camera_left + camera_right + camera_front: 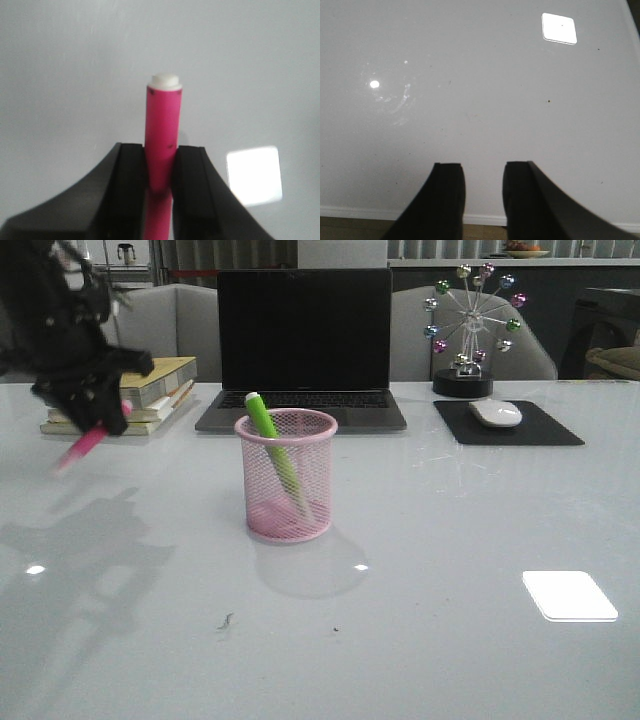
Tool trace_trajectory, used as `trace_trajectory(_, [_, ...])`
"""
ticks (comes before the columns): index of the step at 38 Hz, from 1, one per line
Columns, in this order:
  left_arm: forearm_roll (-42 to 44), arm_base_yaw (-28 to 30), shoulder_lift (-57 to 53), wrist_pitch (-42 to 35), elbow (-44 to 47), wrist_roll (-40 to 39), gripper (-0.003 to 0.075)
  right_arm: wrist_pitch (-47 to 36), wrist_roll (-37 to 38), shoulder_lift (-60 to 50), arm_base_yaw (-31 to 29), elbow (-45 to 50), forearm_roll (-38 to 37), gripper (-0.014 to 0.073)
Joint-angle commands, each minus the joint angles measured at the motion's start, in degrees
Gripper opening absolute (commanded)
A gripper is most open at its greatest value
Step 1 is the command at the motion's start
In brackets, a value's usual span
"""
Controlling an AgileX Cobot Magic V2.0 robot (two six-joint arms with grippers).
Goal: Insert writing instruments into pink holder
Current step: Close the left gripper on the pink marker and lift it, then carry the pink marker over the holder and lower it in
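1. The left claw [160, 172] is clamped on the pink marker [163, 137], one black finger pressed to each side of its barrel. In the front view the left arm is blurred, up in the air at the far left in front of a stack of books [150, 395], with the pink marker [85, 445] pointing down and to the left, well away from the cup.

2. The pink cup [286, 475] stands upright near the middle of the table [450, 540]. The green marker [275, 445] is already inside, leaning, with its top poking above the rim at the back left.

3. The right claw [482, 192] holds nothing; its fingers stand a little apart over bare table near the edge.

4. To do this step well, I judge the arm should carry the marker over the cup mouth, tip it closer to upright, aim for the open right side away from the green marker, and let go only once the lower end is below the rim.

5. The risk is the light cup tipping or sliding if the marker snags the rim.

6. The cup is a wire mesh cylinder with a solid rolled rim. The pink marker is a smooth round plastic stick with a pale cap. The table is glossy grey-white and shows reflections.

7. Behind sit an open dark laptop [305, 345], a mouse [495, 413] on a black pad, and a ferris-wheel ornament [470, 325].
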Motion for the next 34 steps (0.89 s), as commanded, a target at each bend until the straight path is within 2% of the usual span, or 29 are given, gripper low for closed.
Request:
trace_trajectory(1, [-2.3,-1.4,-7.3,-6.1,-3.8,0.4,0.0092,-3.2,-0.1,0.1,-0.3,-1.6,-1.7,0.0330])
trace_trajectory(12, [-7.3,-5.4,-14.3,-14.7,-3.8,0.4,0.0092,-2.8,-0.1,0.1,-0.3,-1.6,-1.7,0.0330])
trace_trajectory(23, [-7.5,-12.9,-18.2,-28.1,-1.4,0.4,0.0092,-2.4,-0.1,0.1,-0.3,-1.6,-1.7,0.0330])
trace_trajectory(28, [-7.2,-16.5,-19.5,-35.3,2.9,0.4,0.0092,-2.0,-0.1,0.1,-0.3,-1.6,-1.7,0.0330])
trace_trajectory(34, [-7.4,-19.6,-21.8,-45.9,12.4,0.4,0.0092,-0.5,-0.1,0.1,-0.3,-1.6,-2.4,0.0330])
